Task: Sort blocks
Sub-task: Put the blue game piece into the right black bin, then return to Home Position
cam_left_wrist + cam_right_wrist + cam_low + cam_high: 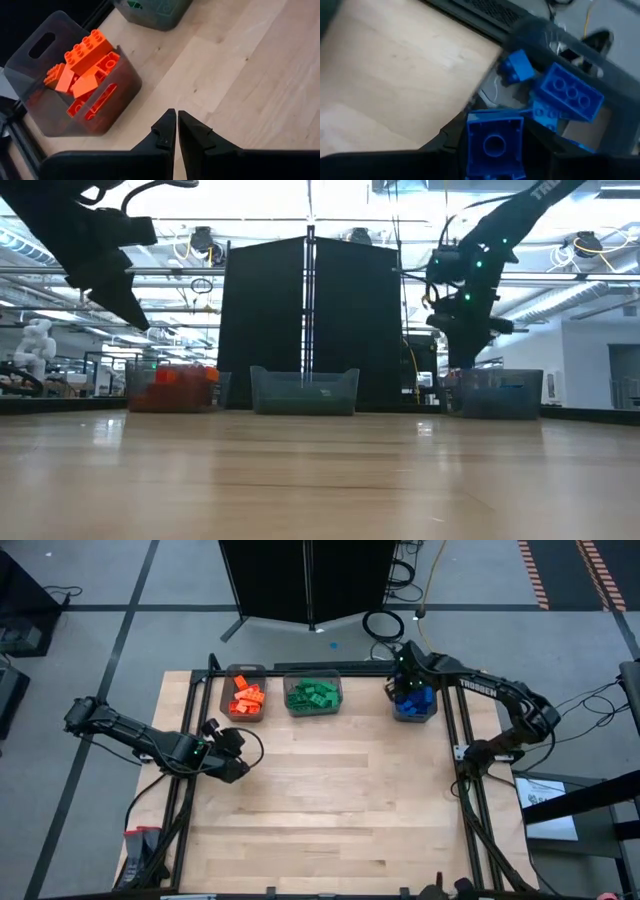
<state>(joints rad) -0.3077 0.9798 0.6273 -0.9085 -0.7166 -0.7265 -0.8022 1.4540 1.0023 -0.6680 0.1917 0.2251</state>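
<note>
Three grey bins stand along the far edge. The left bin (246,698) holds orange blocks (87,55), the middle bin (313,696) green blocks (312,693), and the right bin (415,706) blue blocks (570,95). My right gripper (494,150) hangs over the right bin, shut on one blue block (494,142). My left gripper (177,117) is shut on nothing. It hovers above the table's left side, a little nearer than the bin of orange blocks. My right gripper pinches the blue block between its two fingers, which press on two opposite sides (472,145). The fingers come from above, slanting down. The block is lifted clear over the bin of blue blocks, its hollow underside toward the wrist camera.
Bare wooden tabletop (340,810) spreads from the bins to the near edge. A black metal frame (455,740) borders the table on the left and right. A dark panel (310,320) stands behind the bins.
</note>
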